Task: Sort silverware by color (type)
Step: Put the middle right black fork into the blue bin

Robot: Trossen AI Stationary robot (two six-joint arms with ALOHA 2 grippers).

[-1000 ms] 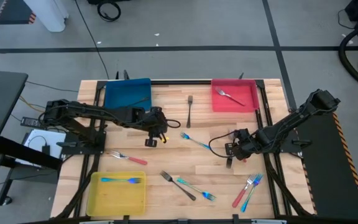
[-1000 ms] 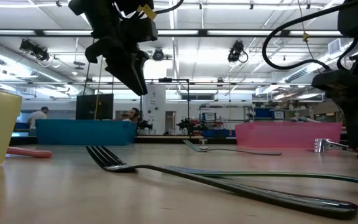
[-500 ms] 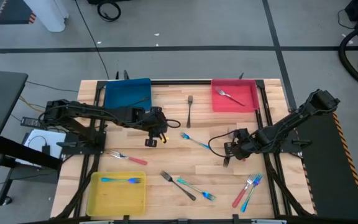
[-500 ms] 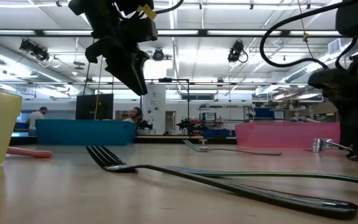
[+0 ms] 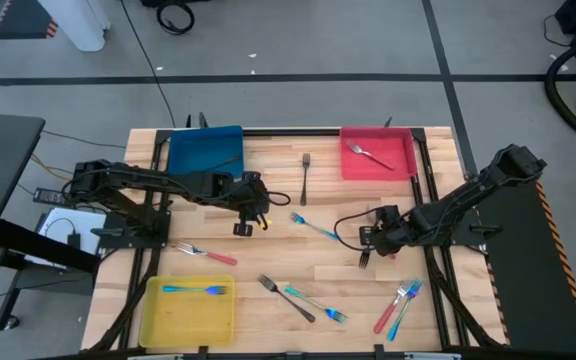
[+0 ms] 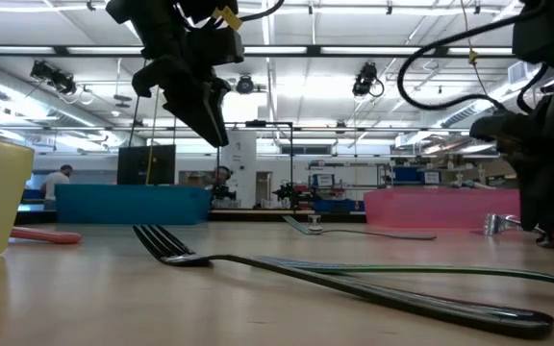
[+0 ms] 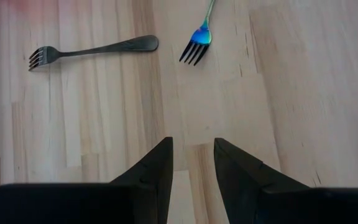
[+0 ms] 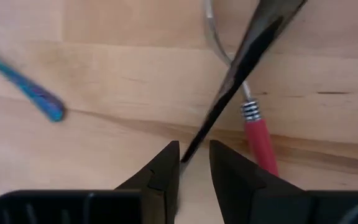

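- Your right gripper (image 5: 365,250) sits low over the wood south of the red tray (image 5: 404,160), a fair way off it. The fingers are closing on the handle of a dark grey fork (image 8: 241,62), which runs out between them in the right wrist view. I'd call it nearly pinched, but not yet.
- Right under that fork lies a red-handled utensil (image 8: 260,140), crossing it. That's your main risk: lift at an angle and the dark fork could drag or flick the red one, or twist in the pinch and drop.
- A teal handle tip (image 8: 39,99) lies close by too, so a sideways swing might sweep it along.
- Your left gripper (image 7: 191,163) hangs above the table just beside the blue tray (image 5: 205,152), fingers slightly apart and holding nothing. Ahead of it you've got a grey fork (image 7: 92,51) and a blue-teal fork (image 7: 197,43), both untouched.
- 1 grey fork (image 5: 370,154) already lies in the blue tray, so I'd guess that's where yours goes. Carry it level; a loose grip on a thin handle lets it swivel.
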